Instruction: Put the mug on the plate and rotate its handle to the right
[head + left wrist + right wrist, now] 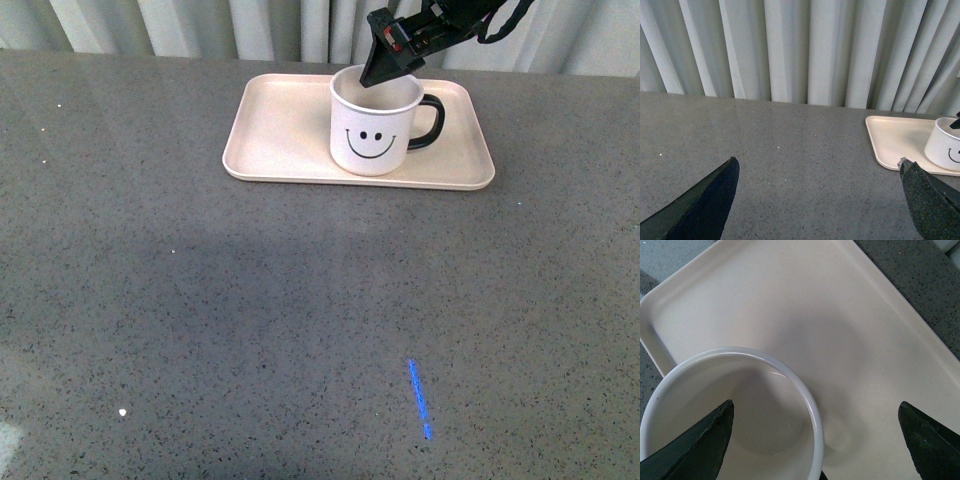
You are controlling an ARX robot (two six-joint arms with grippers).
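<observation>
Blue mark (419, 398): a short blue streak on the grey speckled table (250, 330), nearest the front camera, well apart from everything else.
Mug (373, 125): white, upright on the plate, right of the plate's middle; the black smiley face is turned toward the front camera.
Mug interior: in the right wrist view the mug (735, 415) shows an open mouth with a white rim and nothing visible inside.
Handle (430, 122): glossy black loop sticking out to the right side of the mug in the front view.
Plate (280, 120): pale pink-beige, rectangular with rounded corners and a low rim, lying flat on the far part of the table, close to the curtain.
Right hand (383, 60): black, reaching down from above at the mug's far rim; its fingers are spread, one dark tip over the mug's mouth and the other outside over the bare plate (850, 330), gripping nothing.
Left hand (817, 200): spread wide above bare table, holding nothing, with the plate (890, 140) and mug (944, 145) off to one side.
Curtain (790, 50): pale, pleated, hanging behind the table's far edge.
</observation>
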